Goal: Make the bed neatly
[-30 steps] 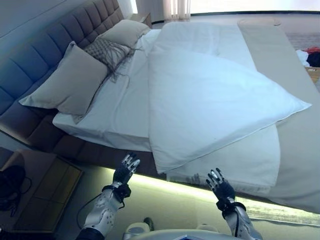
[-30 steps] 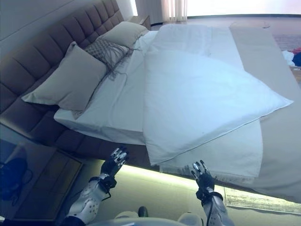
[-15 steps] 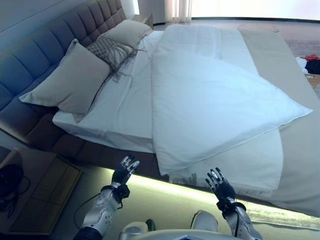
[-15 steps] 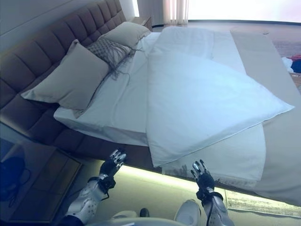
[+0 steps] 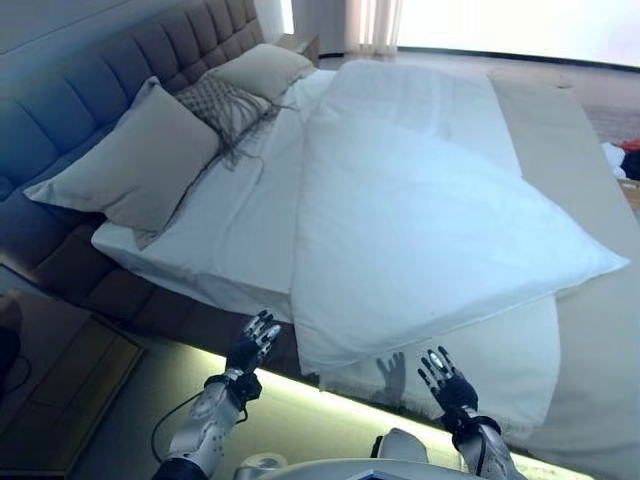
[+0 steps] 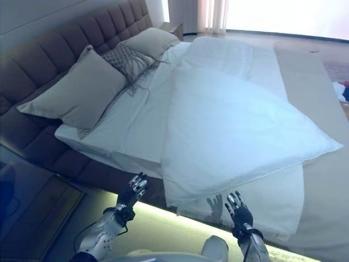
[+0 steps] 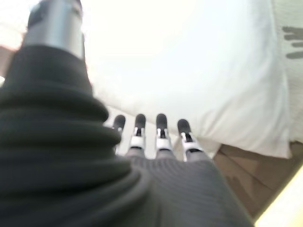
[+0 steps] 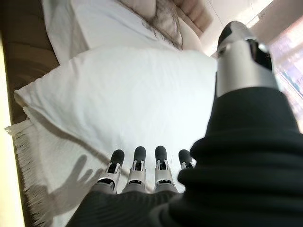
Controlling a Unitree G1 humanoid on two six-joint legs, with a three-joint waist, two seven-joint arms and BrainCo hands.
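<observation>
A white duvet (image 5: 420,215) lies folded at an angle across the bed, its near corner (image 5: 305,362) hanging over the side edge. Under it a white fringed blanket (image 5: 500,365) covers the near side. The white sheet (image 5: 235,215) is bare toward the headboard. My left hand (image 5: 252,345) is open, held just short of the mattress edge left of the duvet corner. My right hand (image 5: 447,378) is open, fingers spread, in front of the fringed blanket, touching nothing. Both wrist views show straight fingers (image 8: 137,158) with the duvet (image 7: 189,71) past them.
Two beige pillows (image 5: 125,160) (image 5: 262,68) and a fringed grey cushion (image 5: 222,105) lean on the tufted headboard (image 5: 110,70). A beige bedspread (image 5: 575,170) covers the foot end. A bedside table (image 5: 50,395) stands at lower left. A lit strip runs under the bed frame (image 5: 330,400).
The camera has moved closer to the bed and the scene has shifted. Both hands stay open and have come nearer the bed's side edge.
</observation>
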